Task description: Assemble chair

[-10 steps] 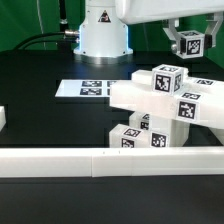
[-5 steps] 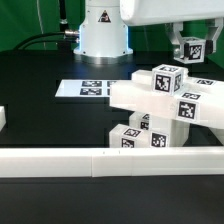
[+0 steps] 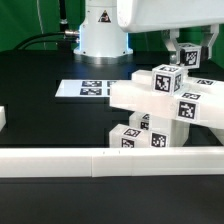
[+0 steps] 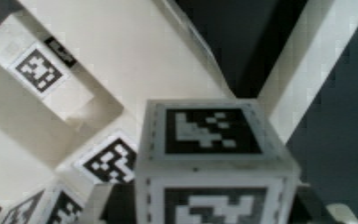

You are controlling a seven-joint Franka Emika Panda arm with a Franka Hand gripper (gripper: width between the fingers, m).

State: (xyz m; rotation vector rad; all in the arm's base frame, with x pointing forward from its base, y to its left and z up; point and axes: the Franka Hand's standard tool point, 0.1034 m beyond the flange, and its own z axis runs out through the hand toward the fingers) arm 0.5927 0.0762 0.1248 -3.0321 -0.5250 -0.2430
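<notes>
My gripper (image 3: 190,52) hangs in the air at the far right of the exterior view, above the dark table (image 3: 40,110), and between my fingers (image 3: 178,50) I hold a small white cube with a black-and-white tag on the face that looks toward the camera. My jaws are partly closed, pressed against the cube's two sides, neither wide apart nor fully together. Just below and a little to the exterior view's left of the cube stands the partly built chair (image 3: 165,110), a stack of glossy white blocky parts with tags on several faces: a flat panel juts out toward the exterior view's left, a tagged block sits on top, and more tagged pieces show underneath at table level. The cube I carry is close above the chair's top block but apart from it. In the wrist view the cube fills the near part of the picture, its tagged end face square to the lens, and behind it run the long white bars of the chair frame (image 4: 114,60) with a tag on one of them. The marker board (image 3: 98,88) lies flat on the table to the exterior view's left of the chair, in front of the arm's base (image 3: 102,35). A long low white rail (image 3: 110,158) crosses the near edge of the table.
</notes>
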